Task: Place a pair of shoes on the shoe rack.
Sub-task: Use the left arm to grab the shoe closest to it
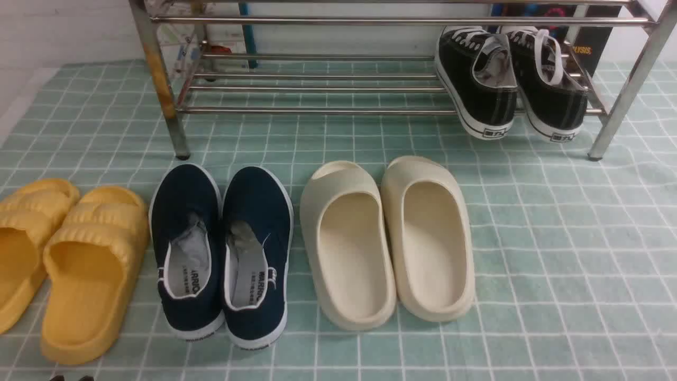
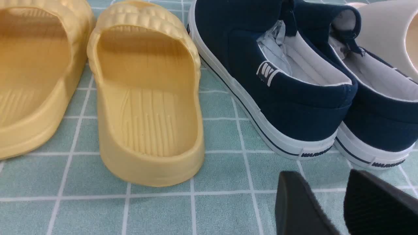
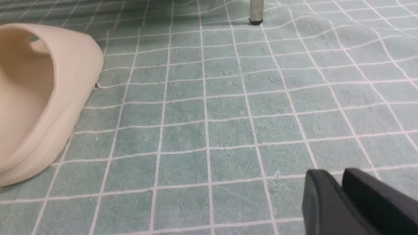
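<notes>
Nearest, by the near edge of the mat (image 1: 555, 264): left fingers (image 2: 300, 202) apart, holding nothing, low over the mat and just short of the white heels of the navy shoes (image 1: 254, 211), not touching them. Right fingers (image 3: 329, 202) slightly apart, empty, over bare mat to the right of the cream slides (image 1: 344, 238), well apart from the pair.

Likely step in hand: closing in with the left for a grip at a heel. Best done by easing right and forward, slipping one finger inside the collar, keeping the other outside against the heel canvas, then pinching firmly above the rubber sole. Worth steering clear of the yellow slippers (image 1: 95, 264) just beside on the left. Probably some sag at the toe once lifted, so better to raise well before travelling.

Further on: navy shoes side by side and touching, heels toward the near edge, toes toward the far edge, between yellow slippers and cream slides, left of the middle. Beyond the toes, the shoe rack (image 1: 317, 110), rust-stained leg almost in line. Black sneakers (image 1: 476, 79) at the right end of the lower shelf, bare bars to their left for the pair.
</notes>
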You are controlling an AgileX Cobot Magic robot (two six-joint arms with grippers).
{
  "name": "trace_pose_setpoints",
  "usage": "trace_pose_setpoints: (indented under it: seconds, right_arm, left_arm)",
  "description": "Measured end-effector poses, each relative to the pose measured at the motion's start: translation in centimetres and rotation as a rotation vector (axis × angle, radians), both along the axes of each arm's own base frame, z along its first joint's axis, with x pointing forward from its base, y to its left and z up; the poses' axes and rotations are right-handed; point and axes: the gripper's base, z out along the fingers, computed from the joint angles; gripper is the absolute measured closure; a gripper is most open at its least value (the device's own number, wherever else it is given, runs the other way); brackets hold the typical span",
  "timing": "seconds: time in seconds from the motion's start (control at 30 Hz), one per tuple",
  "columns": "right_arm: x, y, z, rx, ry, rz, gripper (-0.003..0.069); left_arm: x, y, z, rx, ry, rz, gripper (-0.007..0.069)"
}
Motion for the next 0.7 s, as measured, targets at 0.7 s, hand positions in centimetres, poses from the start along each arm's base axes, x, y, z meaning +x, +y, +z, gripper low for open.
trace_pose_setpoints:
  seconds: [0.7]
  right_arm:
    - [0.0, 0.0, 0.0, 0.000, 0.000, 0.000, 0.0512]
  left_arm:
    - [0.4, 0.1, 1.3, -0.019, -0.143, 0.011, 0.0386]
